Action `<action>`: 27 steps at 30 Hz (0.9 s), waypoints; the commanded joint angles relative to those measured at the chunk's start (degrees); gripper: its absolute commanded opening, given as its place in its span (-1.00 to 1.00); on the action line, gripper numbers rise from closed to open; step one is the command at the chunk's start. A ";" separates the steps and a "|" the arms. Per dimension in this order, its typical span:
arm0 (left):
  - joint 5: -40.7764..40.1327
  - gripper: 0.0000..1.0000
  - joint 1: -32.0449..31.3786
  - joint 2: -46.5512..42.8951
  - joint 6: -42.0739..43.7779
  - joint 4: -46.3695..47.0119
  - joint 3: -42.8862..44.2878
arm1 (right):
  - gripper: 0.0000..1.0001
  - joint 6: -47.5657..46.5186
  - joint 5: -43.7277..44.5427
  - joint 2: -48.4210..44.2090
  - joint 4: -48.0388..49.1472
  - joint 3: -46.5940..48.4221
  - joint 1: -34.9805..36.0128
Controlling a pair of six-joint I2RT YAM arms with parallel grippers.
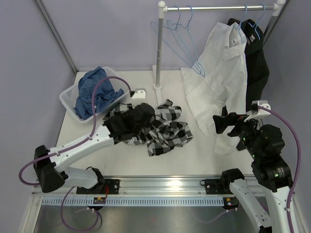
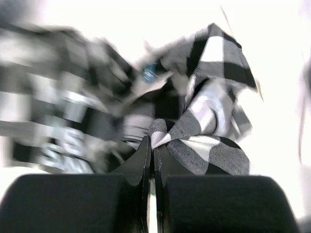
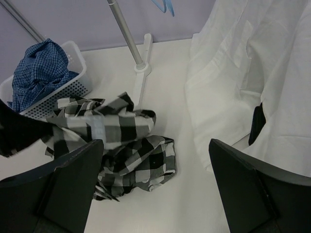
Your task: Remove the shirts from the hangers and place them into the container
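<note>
The left gripper (image 2: 151, 145) is clamped tight on a fold of the crumpled black-and-white large-check shirt (image 1: 165, 131), which lies heaped on the white tabletop (image 1: 204, 155) at the middle of the top view. The right gripper (image 1: 222, 124) hangs empty with its jaws wide apart at three o'clock of the heap, just before the hanging plain white shirt (image 1: 218, 77). The shallow white perforated plastic basket (image 1: 65, 99) sits at ten o'clock with the blue small-check shirt (image 1: 95, 92) bundled in it

The pinch looks thin, so I judge the cloth could slip out on the lift. A trailing sleeve could also snag the foot of the white and metal rack pole (image 1: 159, 48) at twelve o'clock, or drape over the basket's rim instead of dropping inside

The tabletop is smooth and bright, closed in by plain lilac walls (image 1: 112, 34). Two bare light-blue wire hangers (image 1: 182, 34) and a black shirt (image 1: 257, 58) hang on the rail at one to two o'clock
</note>
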 commanded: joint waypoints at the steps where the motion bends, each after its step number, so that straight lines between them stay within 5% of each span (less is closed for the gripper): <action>1: -8.78 -1.00 6.32 -2.16 5.70 -2.23 0.71 | 0.99 0.24 -0.77 -0.37 2.61 -0.37 -0.05; 8: -10.55 -1.00 20.91 -1.11 7.64 -2.06 0.36 | 0.99 0.15 -0.86 -0.63 2.69 -0.81 -0.14; 20: -0.09 -0.81 20.14 8.47 3.07 4.62 -7.98 | 0.99 0.24 -1.30 -0.11 3.13 -1.25 -0.14; 24: 0.35 -0.46 20.14 9.09 3.68 4.80 -8.08 | 0.99 0.15 -1.39 -0.11 3.13 -1.25 -0.14; 27: -1.05 0.22 19.44 6.64 5.18 4.54 -6.94 | 0.99 0.23 -1.48 0.07 3.31 -1.42 -0.14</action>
